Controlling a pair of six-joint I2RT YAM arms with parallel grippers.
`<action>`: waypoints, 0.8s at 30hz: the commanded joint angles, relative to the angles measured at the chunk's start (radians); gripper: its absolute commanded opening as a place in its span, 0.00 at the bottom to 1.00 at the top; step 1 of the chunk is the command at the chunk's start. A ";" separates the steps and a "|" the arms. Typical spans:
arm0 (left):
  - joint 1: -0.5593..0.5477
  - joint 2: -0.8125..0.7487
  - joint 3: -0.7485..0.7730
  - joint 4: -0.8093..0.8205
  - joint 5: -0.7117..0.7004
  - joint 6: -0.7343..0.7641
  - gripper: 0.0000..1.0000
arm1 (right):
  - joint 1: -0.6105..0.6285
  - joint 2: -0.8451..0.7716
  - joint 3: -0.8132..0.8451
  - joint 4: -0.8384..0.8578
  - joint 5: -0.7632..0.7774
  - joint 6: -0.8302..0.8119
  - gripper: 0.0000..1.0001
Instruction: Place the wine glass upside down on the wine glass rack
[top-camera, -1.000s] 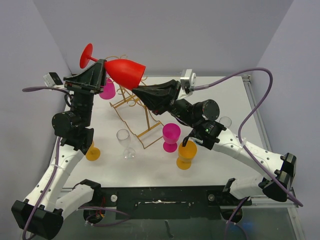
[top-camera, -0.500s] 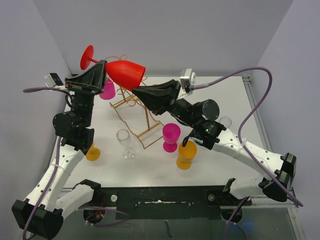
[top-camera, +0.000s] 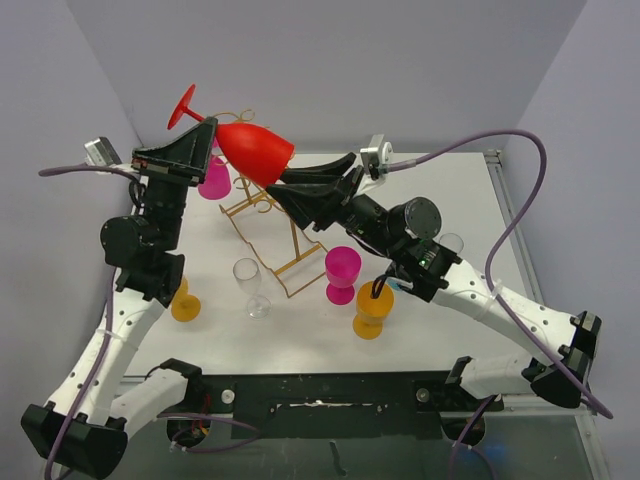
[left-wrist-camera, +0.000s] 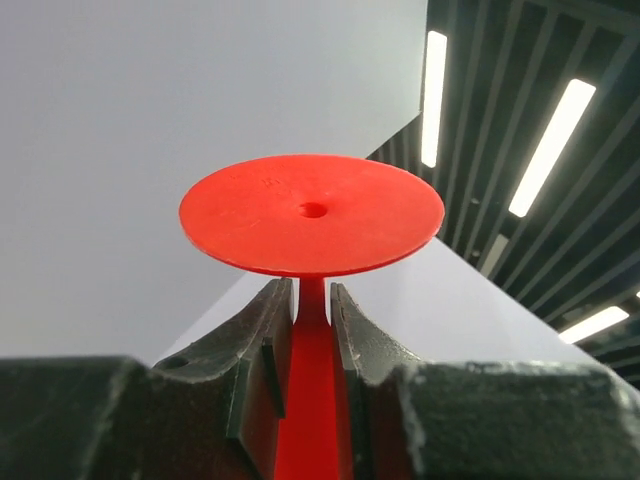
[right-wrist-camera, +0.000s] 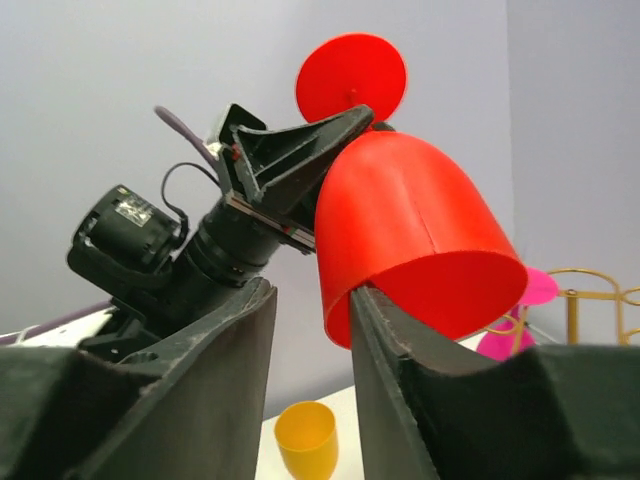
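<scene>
The red wine glass hangs in the air above the gold wire wine glass rack, foot up and to the left, bowl mouth down and to the right. My left gripper is shut on its stem, just below the round foot. My right gripper is open at the bowl's rim. One of its fingers reaches into the bowl, the other stands well apart from it. In the right wrist view the rack peeks in at the far right.
Around the rack on the white table stand one pink glass, two orange ones and two clear ones. Grey walls close in behind and on both sides.
My right gripper has opened and let go of the bowl's rim. The left gripper has tipped the glass a little, its foot now higher and further right.
</scene>
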 joint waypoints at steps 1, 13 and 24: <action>0.034 -0.020 0.134 -0.167 0.065 0.241 0.00 | 0.008 -0.084 -0.004 -0.053 0.107 0.006 0.41; 0.128 -0.022 0.379 -0.756 -0.002 0.902 0.00 | 0.003 -0.245 -0.145 -0.130 0.243 -0.031 0.52; 0.160 -0.072 0.214 -0.758 -0.232 1.088 0.00 | -0.003 -0.381 -0.274 -0.169 0.357 -0.061 0.53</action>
